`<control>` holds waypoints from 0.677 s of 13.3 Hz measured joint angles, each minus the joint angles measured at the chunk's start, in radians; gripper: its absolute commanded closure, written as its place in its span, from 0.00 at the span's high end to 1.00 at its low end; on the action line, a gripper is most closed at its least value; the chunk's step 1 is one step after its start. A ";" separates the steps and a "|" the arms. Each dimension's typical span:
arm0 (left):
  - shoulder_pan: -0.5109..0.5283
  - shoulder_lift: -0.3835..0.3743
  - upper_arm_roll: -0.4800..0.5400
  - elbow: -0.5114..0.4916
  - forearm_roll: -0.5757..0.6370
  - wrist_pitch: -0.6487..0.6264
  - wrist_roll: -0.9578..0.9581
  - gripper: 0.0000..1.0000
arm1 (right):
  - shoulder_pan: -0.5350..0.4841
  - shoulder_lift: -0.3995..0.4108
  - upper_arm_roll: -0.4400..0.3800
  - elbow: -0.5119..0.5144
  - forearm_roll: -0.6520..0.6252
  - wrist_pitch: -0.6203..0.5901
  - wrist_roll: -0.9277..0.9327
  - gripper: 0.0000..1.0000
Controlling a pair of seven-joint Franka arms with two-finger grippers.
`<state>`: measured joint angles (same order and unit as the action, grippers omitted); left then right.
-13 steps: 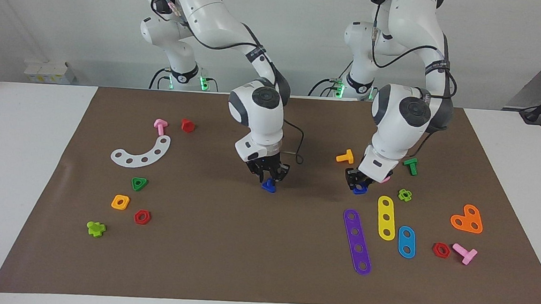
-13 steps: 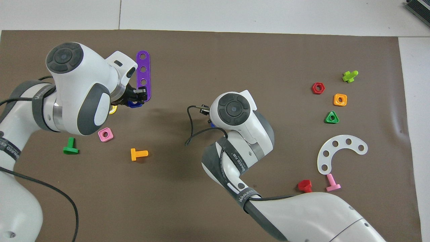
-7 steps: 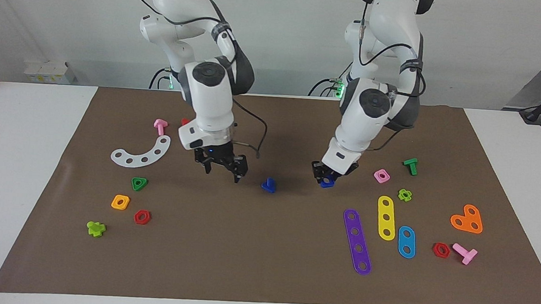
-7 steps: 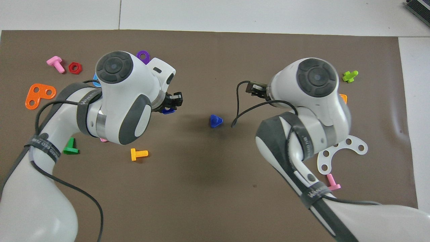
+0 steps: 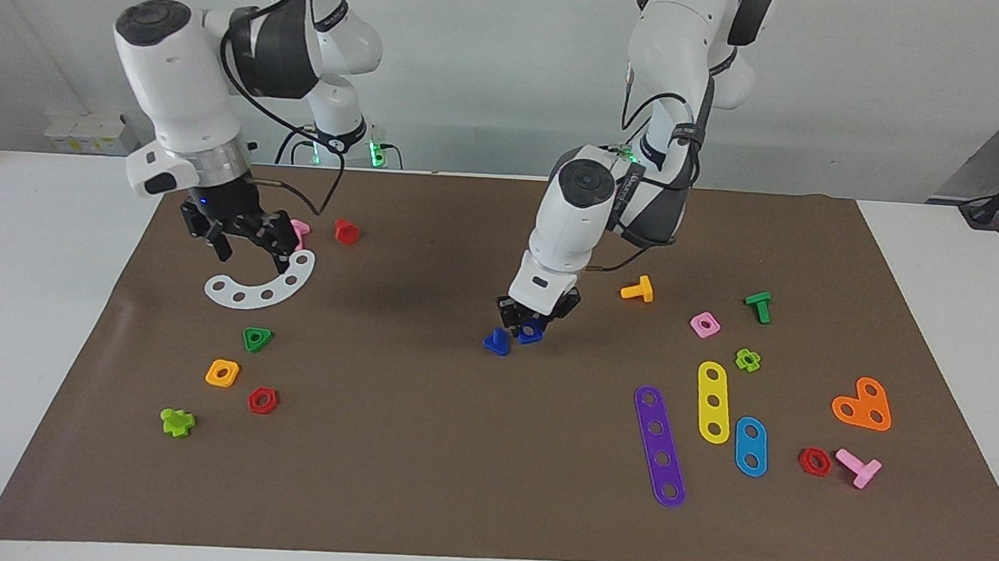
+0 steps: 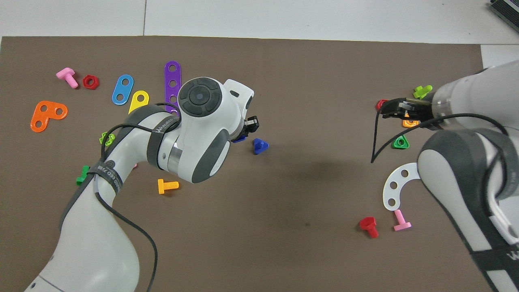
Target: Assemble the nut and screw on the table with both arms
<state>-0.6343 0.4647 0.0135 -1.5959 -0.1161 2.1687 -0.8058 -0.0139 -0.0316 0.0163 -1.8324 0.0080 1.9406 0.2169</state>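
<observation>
we see the brown mat [image 5: 487,488] [image 6: 308,61] from high across facing the robots, and steeply overhead from their end.

Left arm: reaches low toward the table's middle, wrist tilted.
Left gripper [image 5: 531,324]: fingers closed on the nut [image 5: 532,332].
Right arm: raised high, forearm upright.
Right gripper [image 5: 246,243]: fingers spread, nothing held.

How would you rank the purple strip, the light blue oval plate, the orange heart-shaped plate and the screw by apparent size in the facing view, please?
1. purple strip
2. orange heart-shaped plate
3. light blue oval plate, close to the orange one
4. screw
</observation>
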 measured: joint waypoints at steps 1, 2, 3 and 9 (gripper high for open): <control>-0.008 0.012 0.000 0.007 0.000 0.011 -0.012 0.00 | -0.017 -0.015 0.000 0.019 0.000 -0.051 -0.029 1.00; -0.015 0.020 0.000 0.009 0.000 0.018 -0.020 0.00 | -0.027 -0.022 0.000 0.051 0.000 -0.108 -0.044 1.00; -0.019 0.023 -0.001 0.010 -0.005 0.022 -0.025 0.00 | -0.030 -0.023 0.000 0.087 0.000 -0.154 -0.050 1.00; -0.045 0.031 -0.001 0.003 -0.034 0.025 -0.034 0.00 | -0.027 -0.020 0.010 0.234 -0.002 -0.328 -0.112 1.00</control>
<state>-0.6796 0.4956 0.0125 -1.5927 -0.1499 2.1940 -0.8401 -0.0412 -0.0520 0.0260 -1.5981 0.0062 1.6123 0.1051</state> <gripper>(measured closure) 0.542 0.000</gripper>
